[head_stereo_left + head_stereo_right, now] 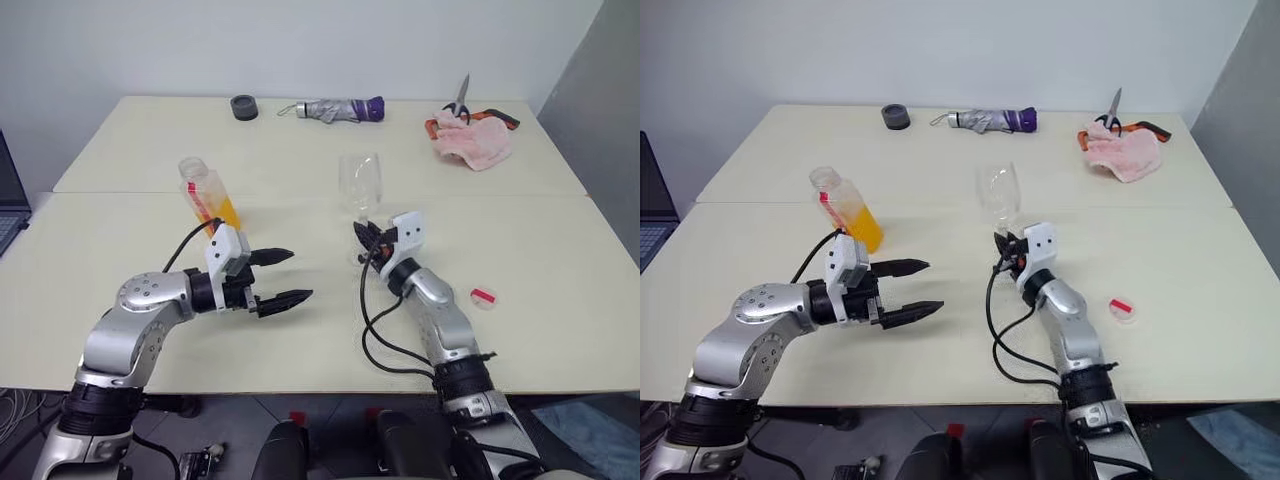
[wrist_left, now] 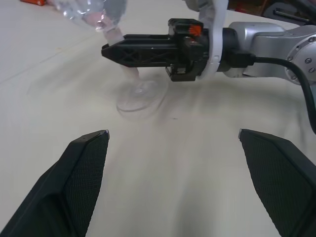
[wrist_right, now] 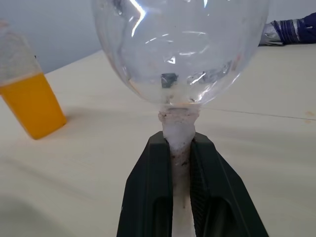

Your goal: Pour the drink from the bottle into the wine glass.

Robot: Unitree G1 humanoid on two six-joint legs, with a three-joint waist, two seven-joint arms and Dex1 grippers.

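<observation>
The bottle [image 1: 208, 195] stands uncapped on the left of the table, its lower half filled with the orange drink [image 1: 226, 213]. The wine glass [image 1: 360, 182] stands upright and empty at the table's middle. My right gripper [image 3: 178, 140] is shut on its stem [image 3: 178, 126] just under the bowl [image 3: 180, 49]; from the head it shows low beside the glass [image 1: 362, 234]. My left gripper [image 1: 300, 274] hovers open and empty in front of the bottle, pointing toward the glass. Its fingertips [image 2: 101, 138] frame the glass foot [image 2: 137, 98].
A red-and-white cap [image 1: 484, 297] lies on the table right of my right arm. Along the far edge are a black roll [image 1: 244, 107], a folded umbrella [image 1: 335, 109], and a pink cloth [image 1: 472, 142] with scissors [image 1: 459, 100]. A laptop [image 1: 8, 205] sits at the left edge.
</observation>
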